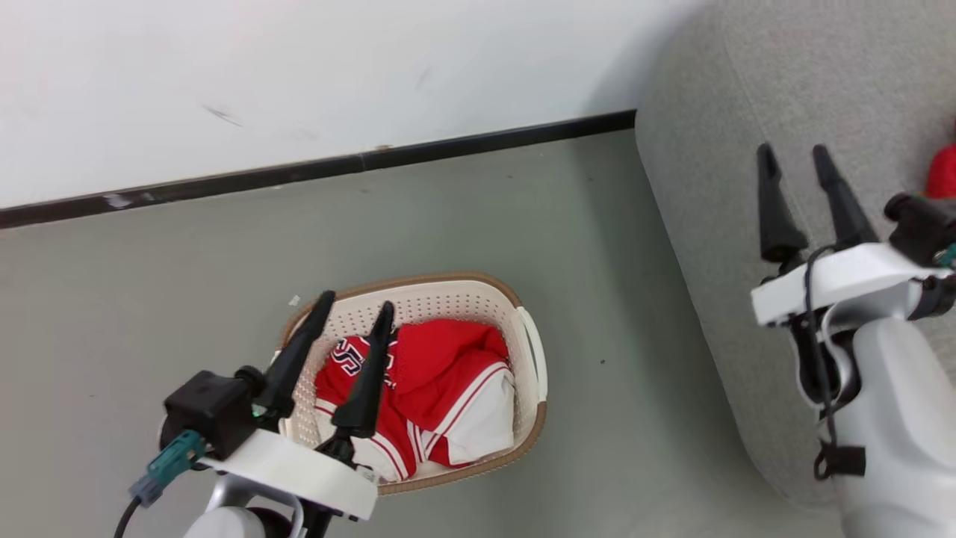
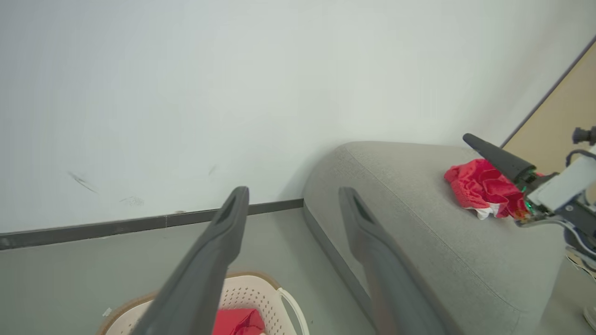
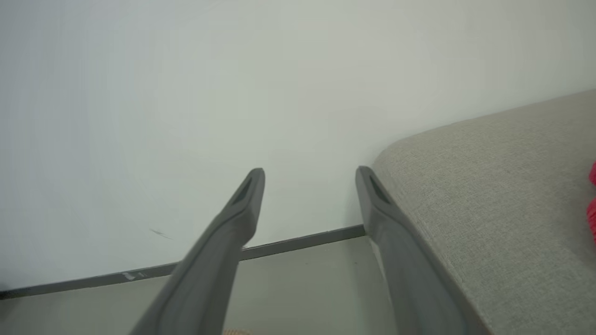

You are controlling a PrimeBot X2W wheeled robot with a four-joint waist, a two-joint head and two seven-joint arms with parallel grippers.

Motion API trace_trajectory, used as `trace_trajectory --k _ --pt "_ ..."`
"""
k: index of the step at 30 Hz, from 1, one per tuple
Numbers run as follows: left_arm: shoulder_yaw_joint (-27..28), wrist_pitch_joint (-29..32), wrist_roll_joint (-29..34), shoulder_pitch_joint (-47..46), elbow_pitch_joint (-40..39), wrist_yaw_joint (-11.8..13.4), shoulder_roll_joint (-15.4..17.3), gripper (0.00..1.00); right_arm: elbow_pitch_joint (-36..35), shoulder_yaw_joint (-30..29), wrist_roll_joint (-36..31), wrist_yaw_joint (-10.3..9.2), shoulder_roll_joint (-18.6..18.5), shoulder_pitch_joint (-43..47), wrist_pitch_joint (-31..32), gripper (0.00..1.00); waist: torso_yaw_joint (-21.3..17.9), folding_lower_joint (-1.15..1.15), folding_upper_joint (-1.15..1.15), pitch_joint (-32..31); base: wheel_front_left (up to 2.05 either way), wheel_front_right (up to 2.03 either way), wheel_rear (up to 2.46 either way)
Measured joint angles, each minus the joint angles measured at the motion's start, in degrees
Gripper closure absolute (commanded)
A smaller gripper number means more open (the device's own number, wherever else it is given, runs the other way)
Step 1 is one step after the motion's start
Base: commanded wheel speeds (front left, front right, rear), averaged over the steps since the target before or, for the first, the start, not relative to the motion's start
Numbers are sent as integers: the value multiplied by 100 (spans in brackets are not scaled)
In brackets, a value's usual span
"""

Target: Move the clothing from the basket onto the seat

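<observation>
Left gripper (image 1: 357,300) hangs spread and empty above the red clothing (image 1: 448,381), which lies bunched inside the basket (image 1: 448,280). Bare floor (image 1: 597,299) rings the basket and separates it from the rounded edge of the seat (image 1: 717,224). Right gripper (image 1: 792,149), its 2 fingers apart and empty, hovers over the seat, where another red garment (image 2: 479,186) lies. Dark skirting (image 1: 448,153) lines the wall behind.

**Plain room corner: white wall, grey floor, grey sofa seat**

A white wall (image 1: 299,75) fills the top of the head view, marked by a faint dark scuff (image 1: 222,114). A dark baseboard (image 1: 336,166) lines its foot. Below it lies a smooth grey-green floor (image 1: 187,261). At the floor's right edge, a grey woven seat (image 1: 747,112) with rounded edges meets the wall. In the left wrist view, a tan panel (image 2: 568,107) stands beyond the seat. The light is soft and even.
</observation>
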Motion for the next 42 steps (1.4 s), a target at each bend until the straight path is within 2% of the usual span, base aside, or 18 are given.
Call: trace_trajectory --k 10,14,23,31,42 --pt "299 -467 38 364 333 180 2 0 -578 1011 -56 0 -9 851 -1 0 465 0 0 -347 0 0 0" --pt "394 -651 41 499 471 223 3 0 -715 1190 -135 0 -8 1199 -1 0 636 0 0 -490 0 0 0" --pt "494 -818 -15 761 765 220 33 0 -1034 1214 -339 0 -3 1908 -1 0 960 0 0 -855 0 0 0" --pt "378 -816 -59 889 1009 114 51 0 -1244 849 -443 0 15 2648 -1 0 1148 0 0 -1195 0 0 0" --pt "319 -690 -116 1150 1090 64 165 0 -1606 844 -575 1 91 3309 -1 0 1033 0 0 -1341 0 0 0"
